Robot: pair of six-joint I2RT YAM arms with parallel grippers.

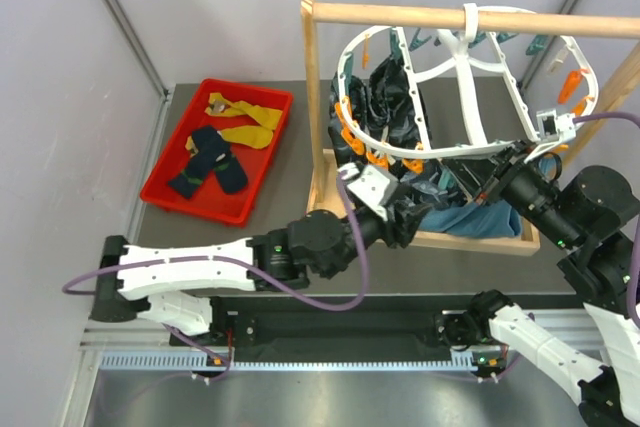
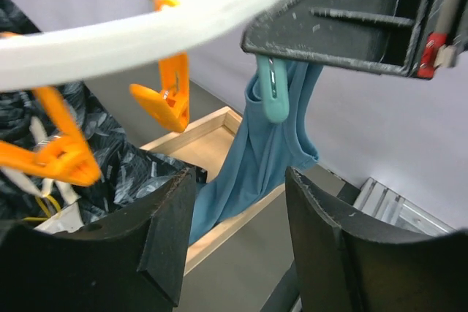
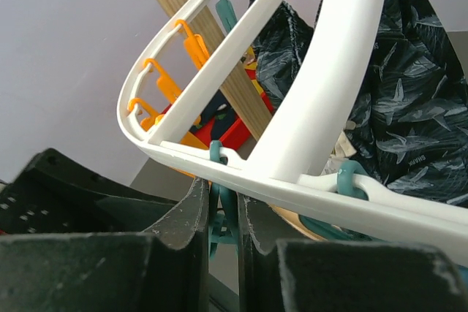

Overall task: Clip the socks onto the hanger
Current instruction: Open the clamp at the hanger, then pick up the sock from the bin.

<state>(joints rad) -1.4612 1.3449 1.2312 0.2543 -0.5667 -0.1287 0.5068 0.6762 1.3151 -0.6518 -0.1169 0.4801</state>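
**A:** Where do the socks (image 1: 228, 169) sit in relation to the two grippers?

**B:** Both pairs lie in the red tray (image 1: 195, 210) at the far left of the table. The navy pair (image 1: 208, 152) is toward the tray's near end and the mustard-yellow pair (image 1: 252, 127) toward its far end. No sock is on the hanger (image 1: 466, 67), which is hooked over the wooden rack (image 1: 420, 15) on the right.

**A:** And the grippers themselves?

**B:** Both are up at the hanger's near rim, well apart from the tray. The left gripper (image 2: 238, 180) has its jaws wide with nothing between them. Past them orange and teal pegs and the teal-blue cloth (image 2: 256, 151) show. The right gripper (image 3: 221, 195) has its jaws closed almost together on a teal peg (image 3: 216, 153) under the rim.

**A:** So which one fetches?

**B:** The left one, I'd say. It is the nearer of the two and its jaws are free. The tray lies to the left of those jaws and lower down. The right one is occupied and farther off.

**A:** How do the socks lie?

**B:** The navy ones run roughly near-to-far on a slant, partly overlapping. The yellow ones run more left-to-right. In my judgement, picking a navy sock across its width would want the jaws turned roughly left-right.
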